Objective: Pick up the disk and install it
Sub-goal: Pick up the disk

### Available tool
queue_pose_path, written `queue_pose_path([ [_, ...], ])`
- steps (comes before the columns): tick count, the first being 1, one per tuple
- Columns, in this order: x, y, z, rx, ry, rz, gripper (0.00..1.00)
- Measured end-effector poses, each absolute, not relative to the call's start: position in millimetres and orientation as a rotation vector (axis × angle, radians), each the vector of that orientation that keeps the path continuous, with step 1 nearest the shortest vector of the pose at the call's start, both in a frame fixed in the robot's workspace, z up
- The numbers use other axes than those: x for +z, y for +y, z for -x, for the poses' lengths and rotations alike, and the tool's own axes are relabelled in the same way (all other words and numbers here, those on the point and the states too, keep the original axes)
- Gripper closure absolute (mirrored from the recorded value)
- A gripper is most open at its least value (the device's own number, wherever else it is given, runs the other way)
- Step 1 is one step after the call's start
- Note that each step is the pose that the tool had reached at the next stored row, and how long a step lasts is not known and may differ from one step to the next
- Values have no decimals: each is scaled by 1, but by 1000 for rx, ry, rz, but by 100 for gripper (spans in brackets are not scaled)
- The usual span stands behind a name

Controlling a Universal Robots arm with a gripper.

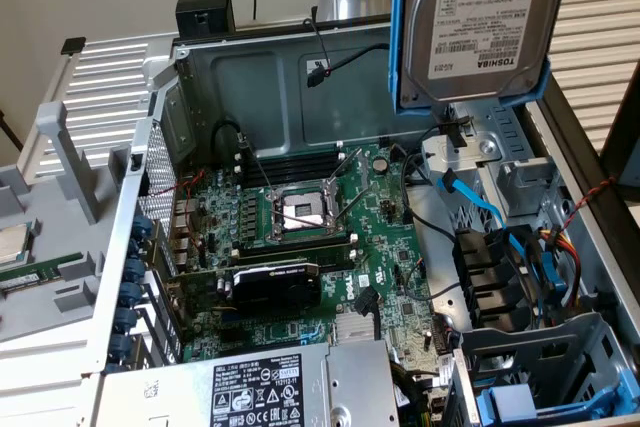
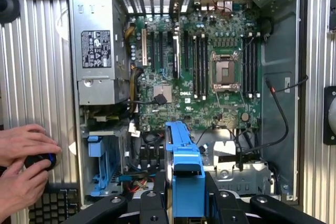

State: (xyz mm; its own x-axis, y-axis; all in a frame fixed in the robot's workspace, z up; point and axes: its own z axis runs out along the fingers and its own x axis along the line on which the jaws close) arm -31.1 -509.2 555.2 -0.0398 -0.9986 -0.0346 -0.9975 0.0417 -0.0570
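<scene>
Exterior view shows the flat silver-grey metal disk (image 1: 487, 22) with its white barcode label, clipped in a blue plastic rail frame, hanging in the air above the open grey computer case (image 1: 250, 72), away from the corner where the drive cage (image 1: 480, 152) sits. It is lifted clear of the case and not yet seated in any bay.

From the wrist camera, the black 2-fingered gripper (image 2: 184, 195) is clenched on the blue frame, with the disk seen edge-on between its fingers (image 2: 157, 192) and pointing down into the case.

My judgement: carrying the disk across to the cage is the job in hand. It would go best with the frame kept square to the cage walls and clear of the loose black cable (image 2: 281, 116) in the case.

Outside the case, on the power-supply side, a person's 2 hands (image 2: 23, 169) hold a small dark object.
</scene>
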Motion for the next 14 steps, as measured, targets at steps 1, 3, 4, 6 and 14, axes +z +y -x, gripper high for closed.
queue_pose_path([
  [1, 555, -510, 30, -26, 2220, 2131, 64],
  [3, 555, -513, 30, -26, 2221, 2130, 64],
  [4, 555, -514, 29, -26, 2221, 2130, 64],
  [6, 555, -517, 28, -26, 2222, 2129, 64],
  [14, 556, -529, 26, -27, 2226, 2124, 64],
])
